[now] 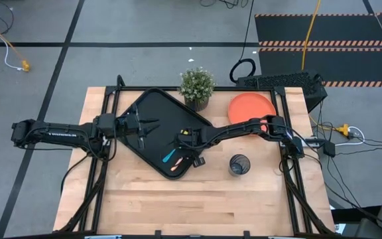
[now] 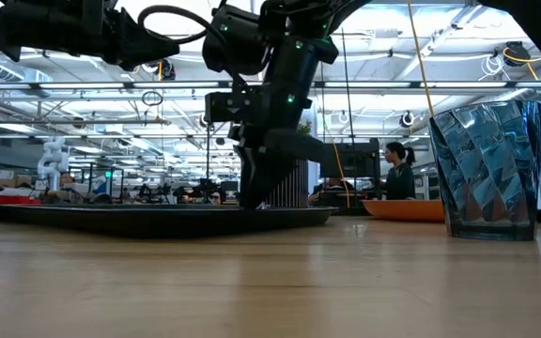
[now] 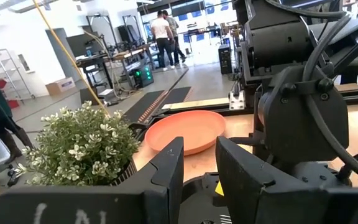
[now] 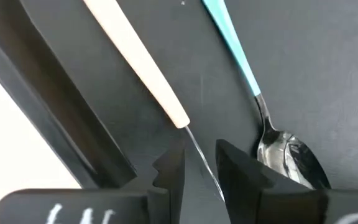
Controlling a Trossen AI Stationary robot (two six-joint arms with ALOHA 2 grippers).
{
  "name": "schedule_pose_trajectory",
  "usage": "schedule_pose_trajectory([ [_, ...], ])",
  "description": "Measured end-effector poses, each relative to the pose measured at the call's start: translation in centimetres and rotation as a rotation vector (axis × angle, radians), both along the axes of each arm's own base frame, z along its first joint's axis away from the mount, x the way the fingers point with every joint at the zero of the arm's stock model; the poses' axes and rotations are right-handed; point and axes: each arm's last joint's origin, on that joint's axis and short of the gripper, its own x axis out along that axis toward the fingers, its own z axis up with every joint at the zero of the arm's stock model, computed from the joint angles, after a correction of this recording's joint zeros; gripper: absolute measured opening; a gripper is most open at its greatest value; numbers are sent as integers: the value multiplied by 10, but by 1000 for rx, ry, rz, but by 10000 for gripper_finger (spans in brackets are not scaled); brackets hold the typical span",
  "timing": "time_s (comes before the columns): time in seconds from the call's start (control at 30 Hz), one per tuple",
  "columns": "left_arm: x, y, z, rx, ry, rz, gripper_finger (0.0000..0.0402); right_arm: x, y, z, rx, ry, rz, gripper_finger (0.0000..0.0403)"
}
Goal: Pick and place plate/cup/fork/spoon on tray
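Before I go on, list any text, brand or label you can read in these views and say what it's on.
"TROSSEN": white lettering along the left arm in the high view, small and only just legible.
White marks on the left gripper body in its wrist view: cut off at the frame edge, unreadable.
White marks on the right gripper body in its wrist view: likewise cut off, unreadable.
Nothing readable on the tray, plate or cup.
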Motion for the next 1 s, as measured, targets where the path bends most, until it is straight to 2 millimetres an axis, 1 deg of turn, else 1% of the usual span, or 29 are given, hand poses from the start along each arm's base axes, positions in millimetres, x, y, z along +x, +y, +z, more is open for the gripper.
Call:
schedule_pose_trajectory([
  [0.5,0,0,-1,-20,5,-1,97,-2,0,-1,9,22,-24,84],
  [0.6,0,0,-1,-20,5,-1,97,-2,0,-4,12,5,-32,81],
  [0.73,0,0,-1,-17,6,-1,97,-5,0,-10,11,11,-53,62],
  [0.87,0,0,-1,-13,6,-1,97,-8,-2,-16,-32,25,-66,38],
  [1.0,0,0,-1,-12,6,-1,97,-8,-2,-17,-53,21,-74,17],
])
